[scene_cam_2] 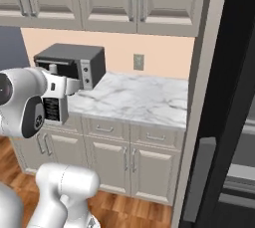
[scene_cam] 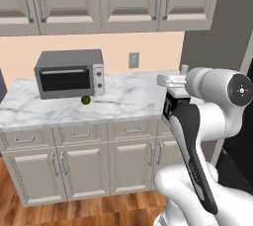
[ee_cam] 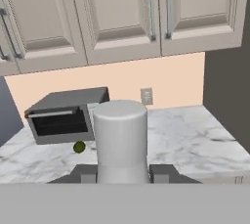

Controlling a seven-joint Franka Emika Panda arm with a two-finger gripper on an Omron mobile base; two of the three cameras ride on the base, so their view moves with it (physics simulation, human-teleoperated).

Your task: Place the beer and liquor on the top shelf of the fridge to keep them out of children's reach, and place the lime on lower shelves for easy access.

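The gripper (ee_cam: 122, 174) has its two dark fingers closed on the liquor (ee_cam: 120, 140), which rises between them as a smooth, pale, round-shouldered cylinder with a matt white surface. From the left base view the same bottle (scene_cam: 174, 107) hangs under the white hand, showing its black label; from the right it shows again (scene_cam_2: 53, 107), with the label's small white print facing the camera. It is held up in the air, above and in front of the counter (scene_cam: 128, 99).

The counter is a flat slab of white marble with soft grey veins. On it sits the lime (scene_cam: 85, 99), a small round dark green ball, just in front of the toaster oven (scene_cam: 70, 73), near its lower right corner. The oven is a boxy silver-grey case with a dark glass door.

Behind runs a plain peach wall with a small grey outlet plate (scene_cam: 133, 60). Beige panelled cupboards with slim metal handles stand above and below. The fridge (scene_cam_2: 234, 122) rises at the right, tall, glossy and black.
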